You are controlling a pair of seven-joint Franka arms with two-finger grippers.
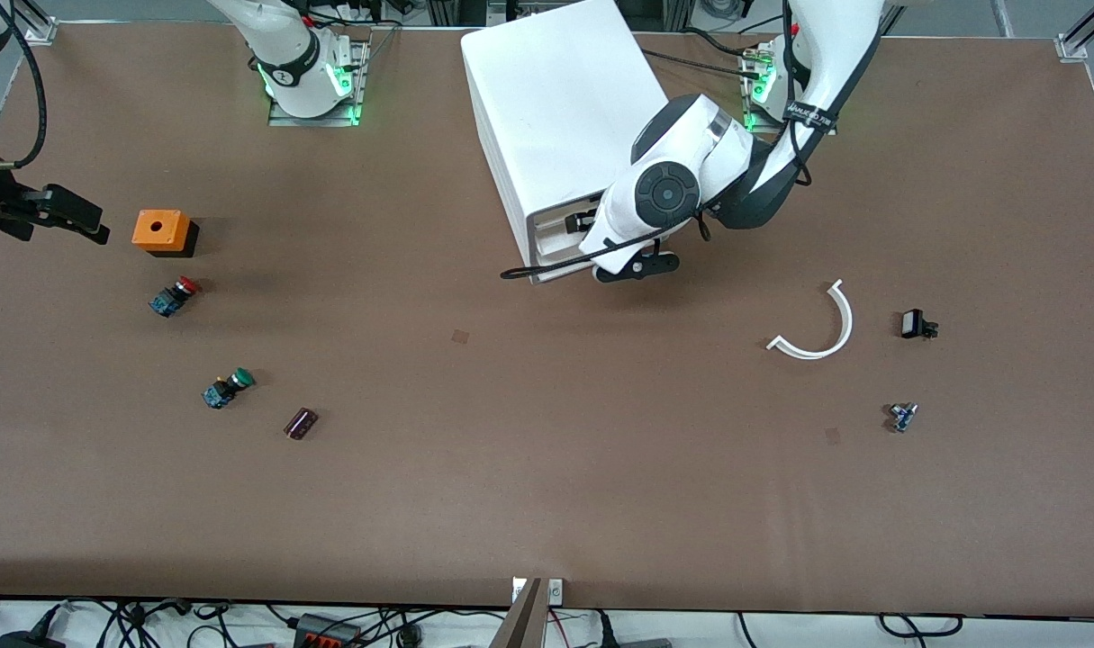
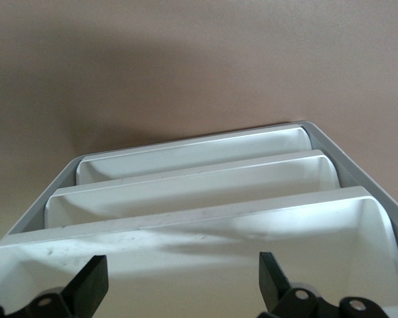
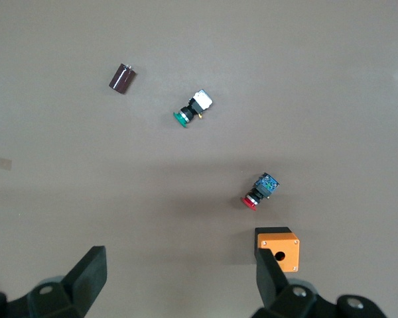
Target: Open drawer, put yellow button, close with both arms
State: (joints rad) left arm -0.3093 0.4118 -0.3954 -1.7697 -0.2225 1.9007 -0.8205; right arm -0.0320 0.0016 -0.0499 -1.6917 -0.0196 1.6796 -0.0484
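The white cabinet (image 1: pixel 556 99) stands near the arms' bases, its three drawer fronts facing the front camera. My left gripper (image 1: pixel 584 221) is at the uppermost drawer (image 1: pixel 554 221). In the left wrist view the open gripper (image 2: pixel 182 285) has its fingers (image 2: pixel 93 285) spread over that drawer's white tray (image 2: pixel 186 245), holding nothing. The two lower drawers show stepped below it. My right gripper (image 1: pixel 78 220) waits open and empty at the right arm's end of the table, over bare table beside the orange box, as the right wrist view shows (image 3: pixel 179 278). No yellow-capped button shows in any view.
An orange box (image 1: pixel 161 231), a red-capped button (image 1: pixel 176 295), a green-capped button (image 1: pixel 229 388) and a dark cylinder (image 1: pixel 301 423) lie toward the right arm's end. A white curved strip (image 1: pixel 826 333), a black part (image 1: pixel 916 324) and a small blue-grey part (image 1: pixel 902 417) lie toward the left arm's end.
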